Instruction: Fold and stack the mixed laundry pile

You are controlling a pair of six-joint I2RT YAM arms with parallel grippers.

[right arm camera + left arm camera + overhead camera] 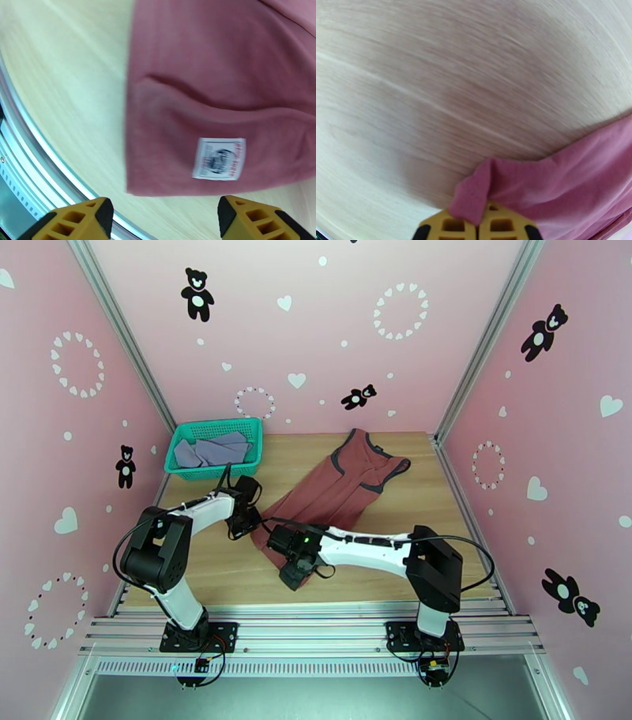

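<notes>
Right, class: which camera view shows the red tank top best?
The top view: nearly the whole tank top, spread out. Left wrist: a corner pinched in the left gripper. Right wrist: its hem and label.

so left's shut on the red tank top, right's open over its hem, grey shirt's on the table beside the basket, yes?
No. The top view shows the grey shirt inside the teal basket, not beside it. The rest stands: left gripper shut on the red tank top, right gripper open over its hem.
</notes>
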